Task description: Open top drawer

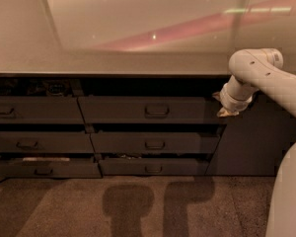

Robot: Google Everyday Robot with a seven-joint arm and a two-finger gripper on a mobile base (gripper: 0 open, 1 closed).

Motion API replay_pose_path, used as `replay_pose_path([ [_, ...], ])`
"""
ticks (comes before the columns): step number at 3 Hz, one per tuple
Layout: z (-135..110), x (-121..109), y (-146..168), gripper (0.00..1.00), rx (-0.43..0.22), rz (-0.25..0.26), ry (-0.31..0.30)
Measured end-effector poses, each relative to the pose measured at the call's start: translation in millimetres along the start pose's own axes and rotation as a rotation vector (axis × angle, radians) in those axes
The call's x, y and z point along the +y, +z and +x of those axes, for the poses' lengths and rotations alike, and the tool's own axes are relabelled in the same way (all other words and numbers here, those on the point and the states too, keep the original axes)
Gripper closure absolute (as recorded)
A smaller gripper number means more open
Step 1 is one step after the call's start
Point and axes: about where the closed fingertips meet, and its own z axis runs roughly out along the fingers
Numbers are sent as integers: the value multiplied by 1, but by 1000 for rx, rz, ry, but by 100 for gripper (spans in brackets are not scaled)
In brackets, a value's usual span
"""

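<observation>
The single camera stands before the counter, higher than its top, looking forward and down at middling range onto the pale surface, the drawer fronts under it and the floor at its foot. The arm enters at the counter's right; its end effector hangs just under the counter's edge, beside the top drawer.
</observation>
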Motion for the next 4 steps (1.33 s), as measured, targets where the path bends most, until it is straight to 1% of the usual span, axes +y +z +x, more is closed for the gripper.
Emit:
replay_pose_path([
  [1,0,4,0,100,-1,1,-6],
  [4,1,0,-22,100,1,5,-7],
])
